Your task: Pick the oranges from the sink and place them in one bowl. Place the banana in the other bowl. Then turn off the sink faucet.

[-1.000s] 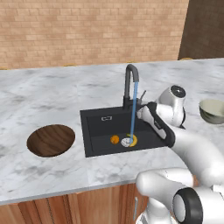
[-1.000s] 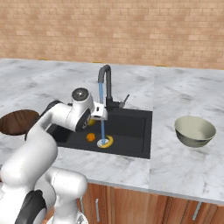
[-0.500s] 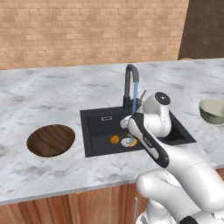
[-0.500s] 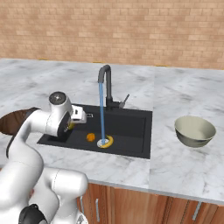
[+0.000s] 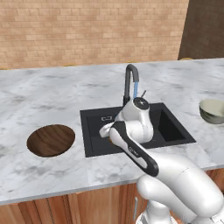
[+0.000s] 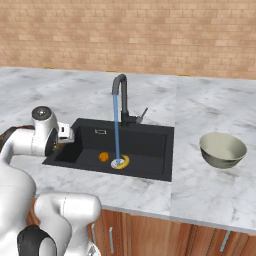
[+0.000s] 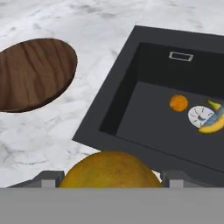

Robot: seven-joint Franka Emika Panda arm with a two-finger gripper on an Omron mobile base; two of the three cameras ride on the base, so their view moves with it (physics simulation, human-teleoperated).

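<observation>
Oranges: duller orange (image 7: 109, 170) now clamped in the gripper (image 6: 64, 133), carried left out of the sink (image 6: 150, 131) toward the wooden bowl (image 7: 33, 72). Bright orange (image 6: 103, 156) and banana (image 7: 213, 124) remain by the drain; faucet (image 6: 120, 100) running.

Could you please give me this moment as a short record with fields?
end effector: closed around the yellow-green orange, over the sink's left rim
bright orange: on the sink floor, beside the drain
banana: at the drain, under the water stream
faucet: running
wooden bowl: empty, left of the sink
grey-beige bowl: empty, right of the sink
</observation>
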